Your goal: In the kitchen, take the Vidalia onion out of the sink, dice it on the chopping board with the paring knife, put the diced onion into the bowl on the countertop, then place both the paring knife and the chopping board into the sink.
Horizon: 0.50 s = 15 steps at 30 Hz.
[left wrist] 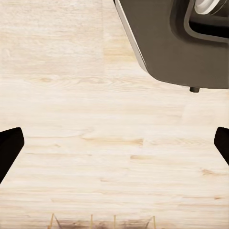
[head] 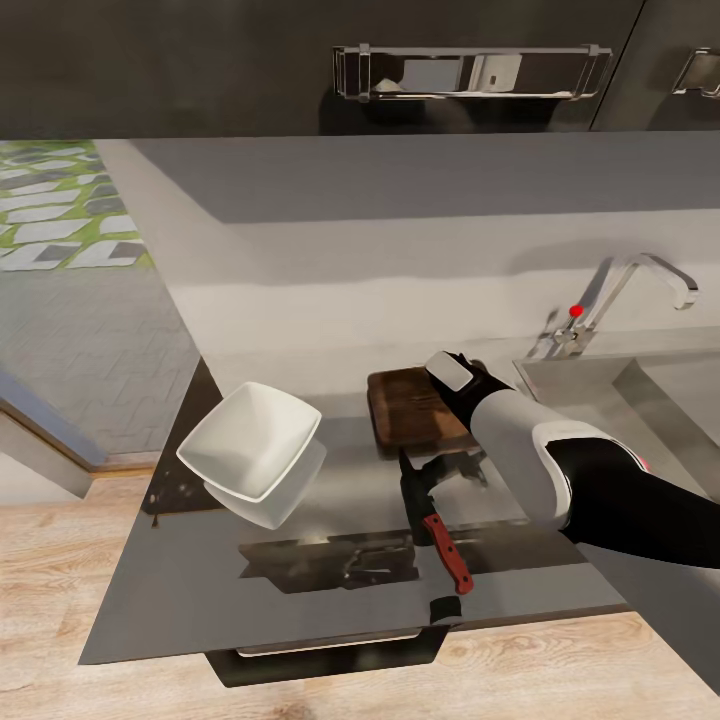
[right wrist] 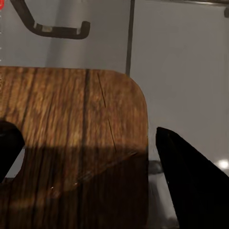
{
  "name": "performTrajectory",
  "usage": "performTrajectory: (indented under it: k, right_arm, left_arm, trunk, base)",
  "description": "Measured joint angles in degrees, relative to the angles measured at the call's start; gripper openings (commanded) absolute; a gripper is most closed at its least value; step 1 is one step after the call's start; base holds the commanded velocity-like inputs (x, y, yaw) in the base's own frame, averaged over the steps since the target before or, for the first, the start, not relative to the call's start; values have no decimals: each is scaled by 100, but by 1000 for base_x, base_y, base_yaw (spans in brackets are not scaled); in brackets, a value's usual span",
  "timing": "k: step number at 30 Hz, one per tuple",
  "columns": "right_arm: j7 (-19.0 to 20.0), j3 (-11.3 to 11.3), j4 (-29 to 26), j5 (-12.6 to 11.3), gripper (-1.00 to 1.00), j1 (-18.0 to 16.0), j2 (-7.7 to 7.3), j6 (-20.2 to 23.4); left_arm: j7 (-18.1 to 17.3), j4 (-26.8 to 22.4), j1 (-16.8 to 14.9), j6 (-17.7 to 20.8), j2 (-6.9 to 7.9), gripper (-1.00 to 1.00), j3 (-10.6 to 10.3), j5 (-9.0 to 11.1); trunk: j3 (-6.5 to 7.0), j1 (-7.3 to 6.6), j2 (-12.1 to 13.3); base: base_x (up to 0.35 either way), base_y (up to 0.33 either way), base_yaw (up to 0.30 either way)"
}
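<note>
Chopping board [head: 415, 408]: flat on the table [head: 300, 580], just left of the sink [head: 650, 390], its right part under the right arm.
Paring knife [head: 440, 530]: on the table near the board's front edge, red handle toward the table's front.
Bowl [head: 250, 440]: well left of the board, upright.
Right tool [right wrist: 90, 157]: fingers spread above the board's rounded corner, pinching nothing.
Left tool [left wrist: 114, 143]: fingers spread wide over the wooden floor [left wrist: 95, 119], empty.
Tap [head: 620, 290]: behind the sink, red knob.

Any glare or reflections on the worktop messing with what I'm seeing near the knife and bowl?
Head view: the glossy countertop mirrors the bowl and the paring knife, doubling both outlines. Right wrist view: a shadow covers the nearer part of the chopping board; a small glare spot sits beside it.
</note>
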Motion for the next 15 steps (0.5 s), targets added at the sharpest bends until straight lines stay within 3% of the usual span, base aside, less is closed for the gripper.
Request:
performTrajectory:
  k: [15]
  right_arm:
    - [1, 1, -7, -10, 100, 0, 0, -4]
  left_arm:
    - [0, 0, 0, 0, 0, 100, 0, 0]
  trunk:
    - [0, 0, 0]
  base:
    - [0, 0, 0]
